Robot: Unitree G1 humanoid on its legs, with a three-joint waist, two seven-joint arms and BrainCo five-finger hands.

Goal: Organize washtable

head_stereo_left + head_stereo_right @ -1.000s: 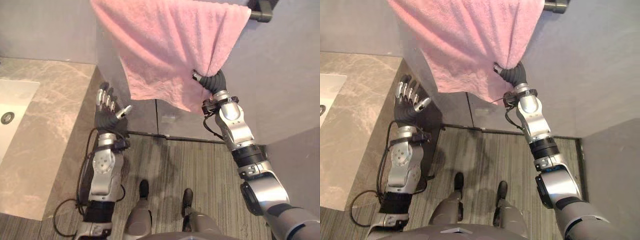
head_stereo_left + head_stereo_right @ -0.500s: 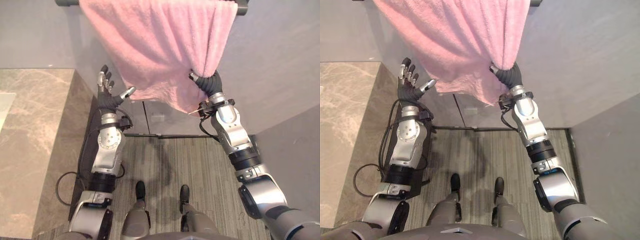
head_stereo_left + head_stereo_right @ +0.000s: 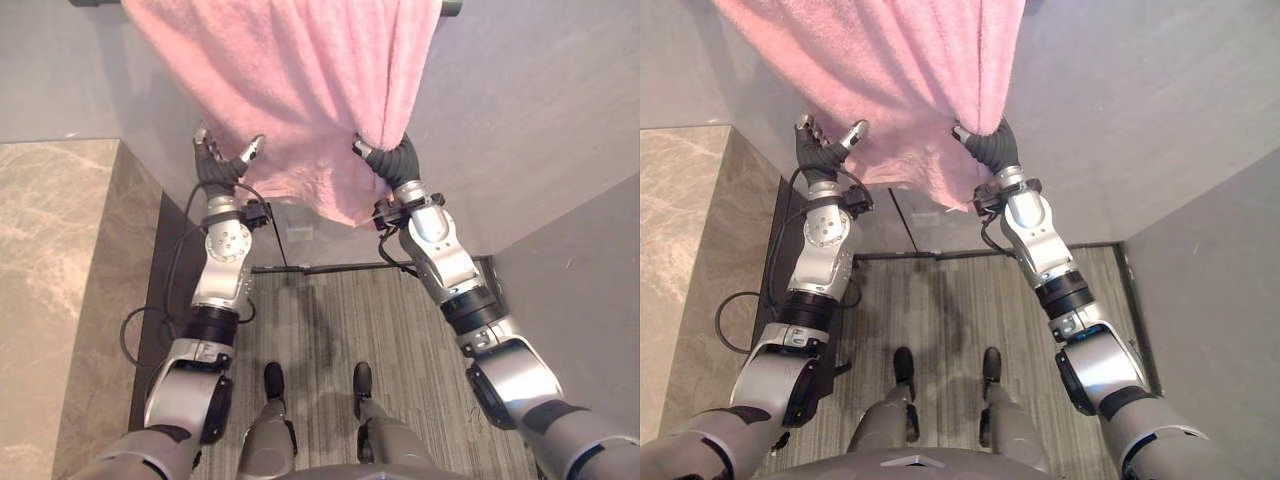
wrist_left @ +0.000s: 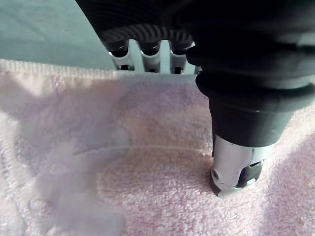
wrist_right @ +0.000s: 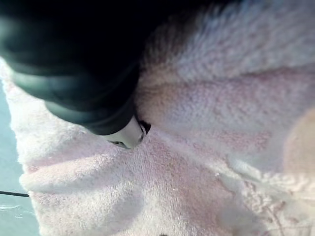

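Note:
A pink towel (image 3: 300,80) hangs over a dark rail (image 3: 451,8) on the grey wall. My right hand (image 3: 392,160) is shut on the towel's lower right part, and the cloth gathers into a bunch at the grip (image 5: 206,103). My left hand (image 3: 222,165) is up at the towel's lower left edge. It is open, with its straight fingers (image 4: 147,56) slipped behind the hem and its thumb (image 4: 236,167) resting on the front of the cloth (image 4: 123,177).
A brown marble counter (image 3: 50,270) runs along the left, with its dark side panel (image 3: 150,290) beside my left arm. A grey wall (image 3: 590,300) closes in on the right. Striped floor (image 3: 330,320) lies below the towel.
The camera has swung right, so the counter has slid leftward. My left hand has moved in from the left of the towel to its lower left edge. The right hand keeps its hold.

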